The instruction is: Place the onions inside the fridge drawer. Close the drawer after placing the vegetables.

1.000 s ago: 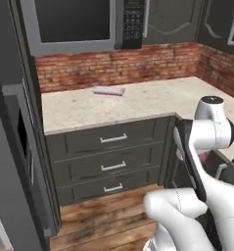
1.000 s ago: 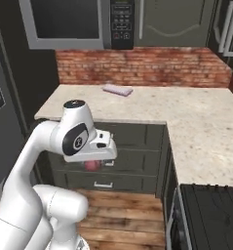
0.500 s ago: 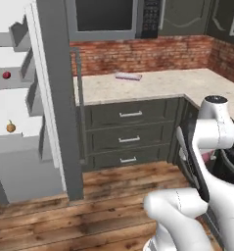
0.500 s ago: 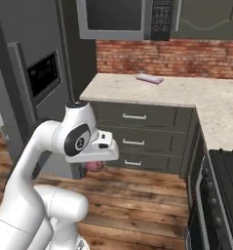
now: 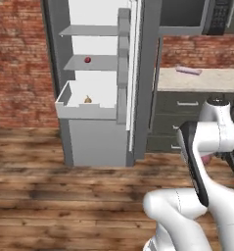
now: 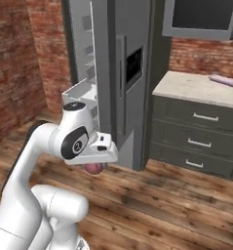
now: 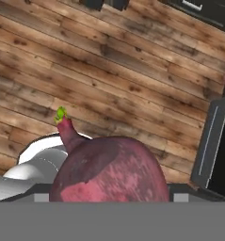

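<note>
The fridge (image 5: 96, 73) stands open at the left, its closed dark door (image 6: 130, 78) facing me in the right base view. The fridge drawer (image 5: 84, 109) is pulled out, with a small golden-brown onion (image 5: 88, 99) lying inside. A small red ball (image 5: 87, 60) sits on the shelf above. My gripper (image 6: 93, 163) hangs over the wooden floor, well right of the fridge, shut on a dark red bulb (image 7: 109, 169) with a thin stem and green tip. The bulb (image 6: 92, 169) peeks out pink under the hand, and the fingers show on either side of it.
Right of the fridge runs a dark cabinet with drawers (image 5: 187, 105) under a light counter (image 6: 196, 88) that carries a pink cloth (image 5: 188, 70). A brick wall (image 5: 15, 63) stands left of the fridge. A dark appliance front (image 7: 212, 141) is close to the hand.
Both base views have swung left with the base: the counter has slid right and the open fridge with its drawer now faces me. The bulb stays in the shut gripper.
</note>
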Robot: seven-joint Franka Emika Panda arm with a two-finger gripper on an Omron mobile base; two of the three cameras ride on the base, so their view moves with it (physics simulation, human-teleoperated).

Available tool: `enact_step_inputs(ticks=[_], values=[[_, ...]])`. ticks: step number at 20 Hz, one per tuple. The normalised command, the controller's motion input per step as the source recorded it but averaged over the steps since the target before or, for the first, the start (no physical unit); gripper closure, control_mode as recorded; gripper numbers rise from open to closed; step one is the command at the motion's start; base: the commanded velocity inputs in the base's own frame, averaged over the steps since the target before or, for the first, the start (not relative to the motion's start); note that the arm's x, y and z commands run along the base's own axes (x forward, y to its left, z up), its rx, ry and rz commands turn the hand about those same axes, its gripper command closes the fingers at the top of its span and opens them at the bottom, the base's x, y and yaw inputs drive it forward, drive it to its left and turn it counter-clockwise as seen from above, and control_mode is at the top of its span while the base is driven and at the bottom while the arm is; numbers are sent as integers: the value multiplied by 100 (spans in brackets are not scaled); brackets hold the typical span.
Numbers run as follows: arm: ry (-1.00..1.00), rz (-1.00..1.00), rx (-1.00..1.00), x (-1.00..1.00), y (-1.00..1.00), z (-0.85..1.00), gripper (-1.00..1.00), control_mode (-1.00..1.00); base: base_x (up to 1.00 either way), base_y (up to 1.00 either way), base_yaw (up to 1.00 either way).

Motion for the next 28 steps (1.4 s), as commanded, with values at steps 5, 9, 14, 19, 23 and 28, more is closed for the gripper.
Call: enact_step_inputs(ticks=[5, 9, 14, 19, 23, 28], values=[[0, 0, 0, 0, 0, 0, 100, 100, 2, 84, 37], [0, 0, 0, 0, 0, 0, 100, 100, 10, 83, 35], [0, 0, 0, 0, 0, 0, 100, 100, 10, 94, 35], [0, 0, 0, 0, 0, 0, 100, 100, 55, 94, 30], [0, 0, 0, 0, 0, 0, 100, 100, 95, 92, 14], [0, 0, 0, 0, 0, 0, 100, 100, 100, 97, -1]])
